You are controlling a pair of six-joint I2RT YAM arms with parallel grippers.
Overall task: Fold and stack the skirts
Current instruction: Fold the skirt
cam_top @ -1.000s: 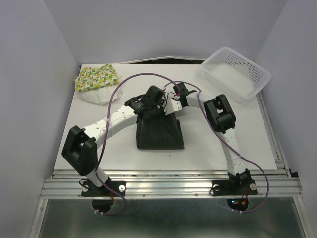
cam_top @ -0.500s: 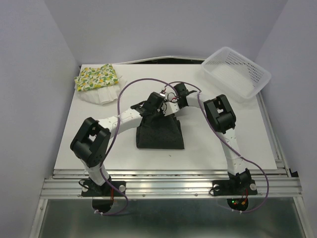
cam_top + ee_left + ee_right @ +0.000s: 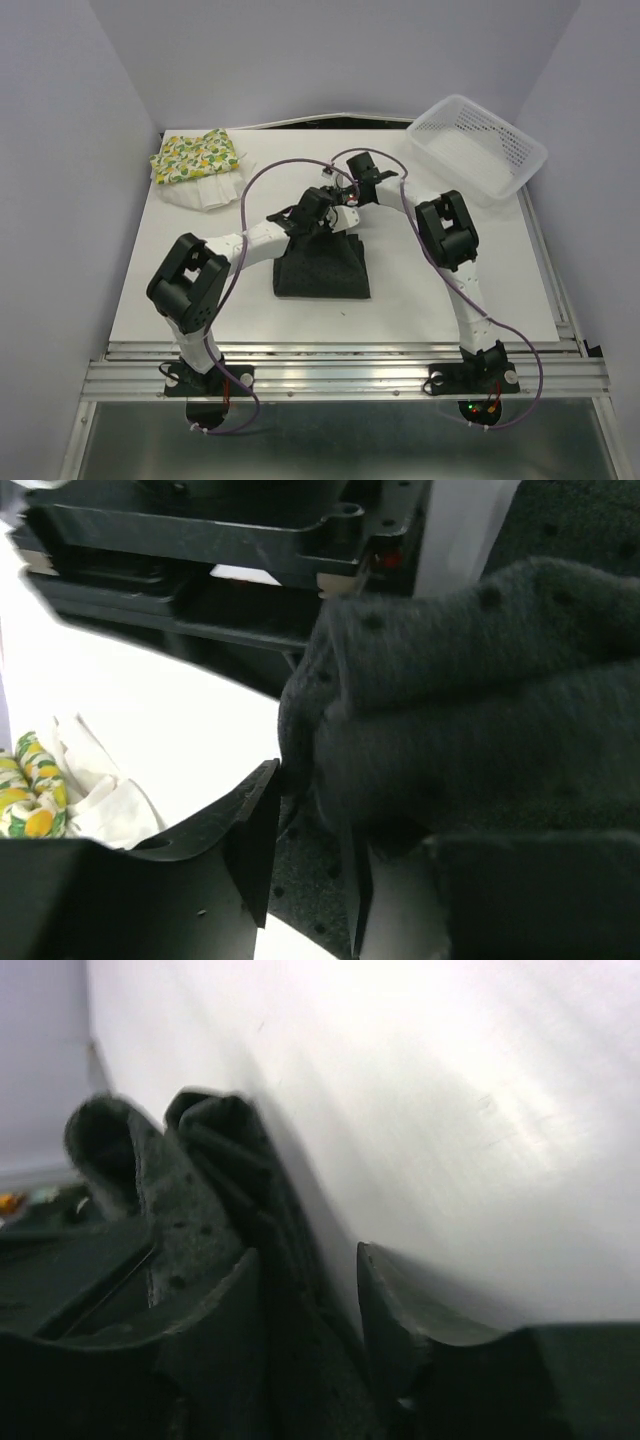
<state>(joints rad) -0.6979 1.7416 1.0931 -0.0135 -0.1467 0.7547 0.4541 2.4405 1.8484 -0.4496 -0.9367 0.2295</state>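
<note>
Nearest me, the front of the tabletop [image 3: 400, 310] is bare white. The black skirt [image 3: 322, 268] lies flat in the middle of it, folded into a tidy block that is narrower at its far edge. I judge it is resting there so the fold can settle before it goes to the stack.

Both arms reach in over that far edge. On the left wrist view my left hand [image 3: 310, 810] has its jaws partly apart, with the rolled rim of the cloth just above the tips and not pinched. My right hand [image 3: 305, 1270] also stands partly open. Black cloth runs loosely through the gap, and as far as I can tell it grips nothing. Two hands at one edge fits laying a fold down evenly.

Further back, in the far left corner, the lemon-print skirt [image 3: 195, 155] sits folded on the white skirt [image 3: 205, 190]. That makes the pile the black one probably has to join.

In the far right corner, the mesh basket [image 3: 520, 150] sits tilted, partly off the tabletop's edge. I can see nothing inside it.
</note>
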